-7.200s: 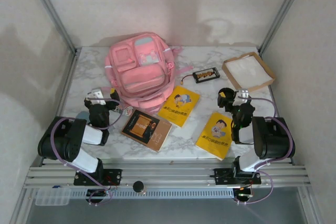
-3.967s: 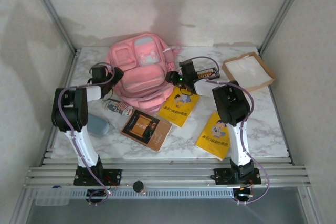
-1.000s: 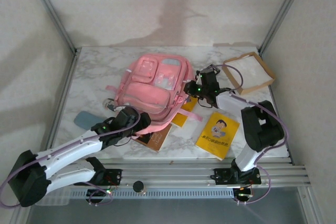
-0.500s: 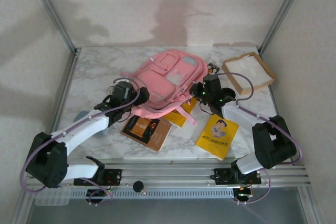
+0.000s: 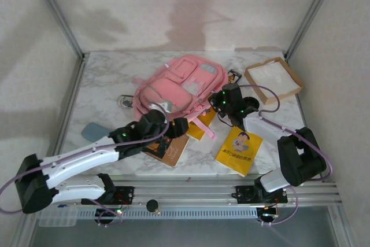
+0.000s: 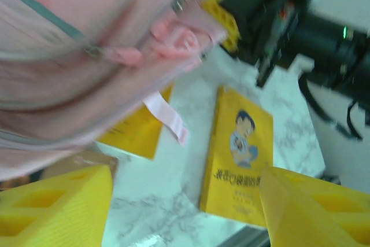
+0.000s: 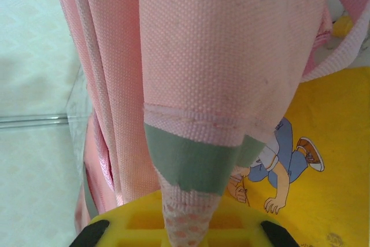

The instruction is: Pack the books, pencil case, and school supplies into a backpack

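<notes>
Puffy pink backpack (image 5: 179,85) lies mid-worktop, long axis slanting near-left to far-right. At its right side the right gripper (image 5: 217,102) is clamped on the fabric (pink cloth pinched betw. fingers). The left gripper (image 5: 178,125), fingers apart w/ nothing between, sits just off its near edge, over the dark book (image 5: 165,147).

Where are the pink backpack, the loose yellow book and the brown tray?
pink backpack (image 5: 179,82): top view, front panel.
loose yellow book (image 5: 239,150): top view, cover middle.
brown tray (image 5: 273,79): top view, white inside.
</notes>
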